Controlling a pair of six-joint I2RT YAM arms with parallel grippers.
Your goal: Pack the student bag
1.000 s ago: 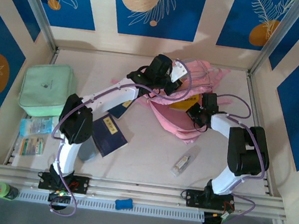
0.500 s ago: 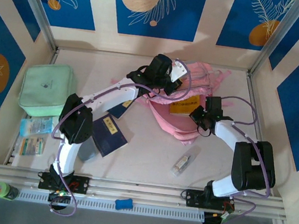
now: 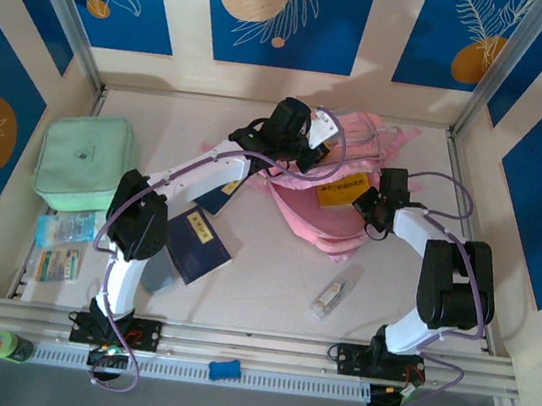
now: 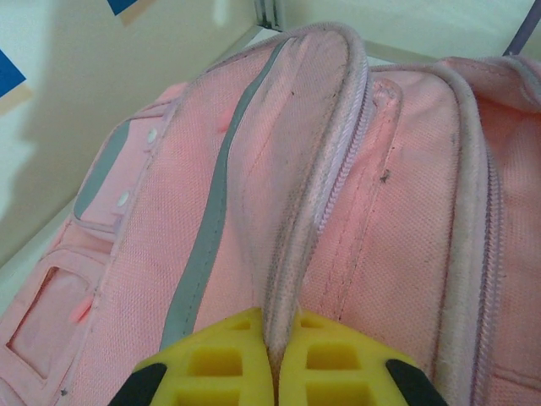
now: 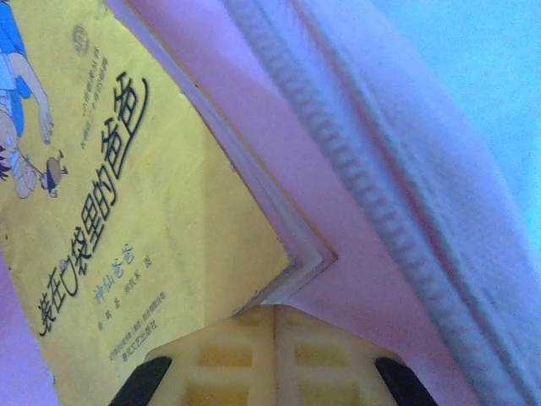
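The student bag lies far-centre. The left gripper pinches its opening rim, while the right gripper (nearer the mouth) is shut, empty, against the yellow book, long axis pointing left into the opening.

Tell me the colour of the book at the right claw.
The book is yellow with black lettering, best seen in the right wrist view.

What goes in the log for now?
left gripper: shut on big pink fabric backpack | right gripper: shut, empty, against yellow paperback book
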